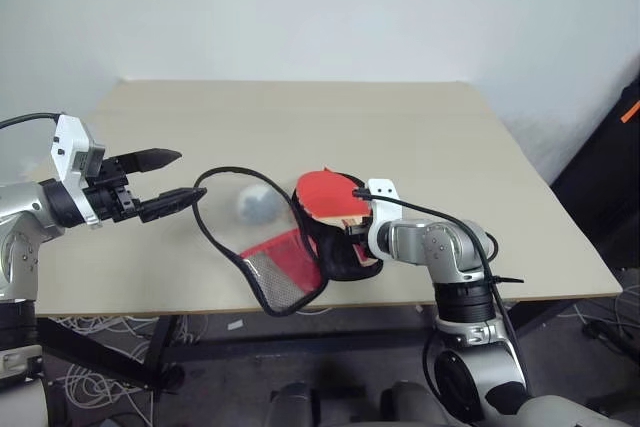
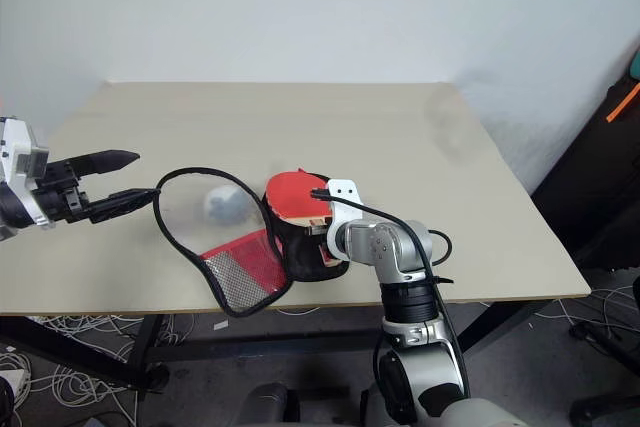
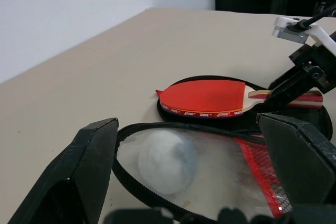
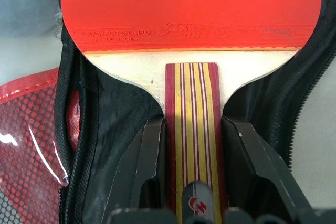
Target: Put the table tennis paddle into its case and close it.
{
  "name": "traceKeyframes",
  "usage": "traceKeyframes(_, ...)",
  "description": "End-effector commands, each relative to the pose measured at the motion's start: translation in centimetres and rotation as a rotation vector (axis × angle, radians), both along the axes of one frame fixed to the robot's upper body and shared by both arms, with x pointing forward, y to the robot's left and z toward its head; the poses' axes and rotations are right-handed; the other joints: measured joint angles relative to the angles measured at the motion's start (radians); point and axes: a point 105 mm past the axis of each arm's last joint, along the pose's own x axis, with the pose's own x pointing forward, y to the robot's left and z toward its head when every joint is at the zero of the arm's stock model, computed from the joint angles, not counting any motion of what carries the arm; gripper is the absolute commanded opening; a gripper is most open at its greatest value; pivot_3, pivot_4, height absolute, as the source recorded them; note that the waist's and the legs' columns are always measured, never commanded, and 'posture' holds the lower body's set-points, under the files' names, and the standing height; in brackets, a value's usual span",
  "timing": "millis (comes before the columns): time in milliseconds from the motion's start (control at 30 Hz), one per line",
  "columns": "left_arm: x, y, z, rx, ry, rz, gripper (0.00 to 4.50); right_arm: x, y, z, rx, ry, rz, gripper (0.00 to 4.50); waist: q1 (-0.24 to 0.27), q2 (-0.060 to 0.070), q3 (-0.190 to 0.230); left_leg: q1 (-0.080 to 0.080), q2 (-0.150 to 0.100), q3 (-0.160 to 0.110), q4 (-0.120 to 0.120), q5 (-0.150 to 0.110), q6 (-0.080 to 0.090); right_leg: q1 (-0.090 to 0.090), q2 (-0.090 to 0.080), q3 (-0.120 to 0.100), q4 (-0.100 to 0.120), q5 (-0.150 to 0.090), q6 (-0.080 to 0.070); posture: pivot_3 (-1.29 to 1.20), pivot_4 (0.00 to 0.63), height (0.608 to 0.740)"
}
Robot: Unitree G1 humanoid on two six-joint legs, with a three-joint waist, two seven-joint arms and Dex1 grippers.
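Observation:
The table tennis paddle (image 1: pixel 328 192) has a red face and a striped wooden handle. Its blade lies over the black lining of the open case (image 1: pixel 345 252). My right gripper (image 4: pixel 191 125) is shut on the handle (image 4: pixel 191 93), one finger on each side. The case's flap (image 1: pixel 282 265), red mesh with a black zipper edge, spreads out to the left. Its zipper loop (image 3: pixel 157 129) lies beyond and below the fingertips of my left gripper (image 1: pixel 190 174). That gripper stands open at the table's left side, pointing towards the case.
A whitish round thing (image 3: pixel 167 161) shows through the flap's clear panel. The beige table (image 1: pixel 300 117) stretches back to a white wall. The case lies close to the table's front edge, with cables on the floor below. Dark equipment (image 1: pixel 615 162) stands at the right.

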Motion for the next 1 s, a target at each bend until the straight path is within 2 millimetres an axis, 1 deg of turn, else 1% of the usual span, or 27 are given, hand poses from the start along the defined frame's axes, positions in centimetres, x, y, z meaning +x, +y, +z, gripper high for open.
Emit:
traceKeyframes(33, 0.2, -0.5, 1.3, 0.001, -0.055, -0.018, 4.5, 1.0, -0.9, 0.9, -0.02, -0.028, -0.075, 1.11, 0.001, 0.0, 0.0, 0.0, 0.0, 0.0, 0.0, 0.0, 0.0, 0.0, 0.0, 0.0, 0.0, 0.0, 0.0, 0.0, 0.0, 0.74)
traceKeyframes(167, 0.3, -0.6, 1.3, 0.001, -0.056, -0.023, 4.5, 0.5, -0.5, 0.9, -0.014, -0.008, -0.056, 1.11, 0.007, 0.0, 0.0, 0.0, 0.0, 0.0, 0.0, 0.001, 0.001, 0.0, 0.0, 0.0, 0.0, 0.0, 0.0, 0.0, 0.0, 0.74)
traceKeyframes(233, 0.3, -0.7, 1.2, 0.0, -0.056, -0.025, 4.5, 0.3, -0.4, 0.9, -0.009, -0.001, -0.046, 1.85, 0.007, 0.0, 0.0, 0.0, 0.0, 0.0, 0.0, 0.001, 0.001, 0.0, 0.0, 0.0, 0.0, 0.0, 0.0, 0.0, 0.0, 0.74)
traceKeyframes(300, 0.3, -0.7, 1.1, -0.002, -0.053, -0.025, 4.5, 0.1, -0.1, 1.3, 0.018, 0.007, -0.038, 2.41, 0.005, -0.001, 0.0, -0.001, 0.0, 0.0, 0.0, 0.0, 0.001, 0.0, 0.0, 0.0, 0.0, 0.0, 0.0, 0.0, 0.0, 0.74)
traceKeyframes(400, 0.3, -0.7, 0.8, -0.002, -0.049, -0.024, 4.5, -0.1, 0.3, 1.8, 0.061, 0.021, -0.032, 3.46, 0.004, 0.0, 0.0, -0.001, 0.0, 0.0, -0.001, 0.001, 0.001, 0.0, 0.0, 0.0, 0.0, 0.0, 0.0, 0.0, 0.0, 0.74)
traceKeyframes(433, 0.3, -0.7, 0.7, -0.002, -0.048, -0.024, 4.5, -0.2, 0.6, 2.0, 0.093, 0.03, -0.03, 3.7, 0.005, 0.0, 0.0, -0.001, 0.0, 0.0, -0.002, 0.001, 0.001, 0.0, 0.0, 0.0, 0.0, 0.0, 0.0, 0.0, 0.0, 0.74)
traceKeyframes(500, 0.3, -0.7, 0.7, -0.003, -0.048, -0.023, 4.5, -0.3, 1.2, 2.7, 0.178, 0.045, -0.028, 4.36, 0.006, 0.0, 0.0, -0.001, 0.0, 0.0, -0.003, 0.002, 0.0, 0.0, 0.001, 0.0, 0.0, 0.0, 0.0, 0.0, 0.0, 0.74)
traceKeyframes(533, 0.3, -0.7, 0.7, -0.004, -0.048, -0.022, 4.5, -0.4, 1.4, 3.1, 0.211, 0.05, -0.022, 4.46, 0.007, -0.001, 0.0, -0.001, 0.0, 0.0, -0.002, 0.002, 0.001, 0.0, 0.001, 0.0, 0.0, 0.0, 0.0, 0.0, 0.0, 0.74)
traceKeyframes(567, 0.3, -0.7, 0.6, -0.005, -0.048, -0.021, 4.5, -0.3, 1.3, 3.7, 0.235, 0.033, -0.017, 4.46, 0.007, -0.001, 0.0, -0.001, 0.0, 0.0, -0.002, 0.002, 0.001, 0.0, 0.001, 0.0, -0.001, 0.0, 0.0, 0.0, 0.0, 0.74)
traceKeyframes(633, 0.3, -0.7, 0.5, -0.006, -0.048, -0.019, 4.5, 0.3, 0.3, 4.7, 0.257, -0.014, -0.031, 4.46, 0.004, 0.0, 0.0, -0.001, 0.0, 0.0, -0.002, 0.002, 0.0, 0.0, 0.0, 0.0, -0.001, 0.0, 0.0, 0.0, 0.0, 0.74)
traceKeyframes(700, 0.3, -0.7, 0.5, -0.008, -0.048, -0.017, 4.5, 1.1, -1.1, 5.5, 0.205, -0.1, -0.04, 4.46, 0.004, 0.0, 0.0, -0.001, 0.0, 0.0, -0.003, 0.002, 0.0, 0.0, 0.001, 0.0, 0.0, 0.0, 0.0, 0.0, 0.0, 0.74)
traceKeyframes(733, 0.3, -0.7, 0.5, -0.008, -0.047, -0.017, 4.5, 1.4, -2.2, 5.6, 0.12, -0.165, -0.031, 4.46, -0.001, 0.001, 0.0, -0.001, 0.001, 0.0, -0.004, 0.002, 0.0, -0.001, 0.001, 0.0, 0.0, 0.0, 0.0, 0.0, 0.0, 0.74)
traceKeyframes(833, 0.3, -0.6, 0.5, -0.009, -0.049, -0.014, 4.5, 1.7, -4.4, 4.8, -0.13, -0.308, 0.04, 4.46, -0.003, 0.001, 0.0, -0.001, 0.002, 0.001, -0.005, 0.003, -0.001, -0.002, 0.003, 0.001, -0.001, 0.0, -0.001, 0.0, 0.0, 0.74)
traceKeyframes(1000, 0.4, -0.6, 0.5, -0.009, -0.051, -0.015, 4.5, 0.9, -5.7, 2.8, -0.254, -0.343, 0.133, 4.46, -0.004, -0.001, -0.001, 0.0, 0.002, 0.0, -0.005, 0.003, -0.001, -0.001, 0.003, 0.001, -0.002, 0.0, -0.001, 0.0, 0.0, 0.74)
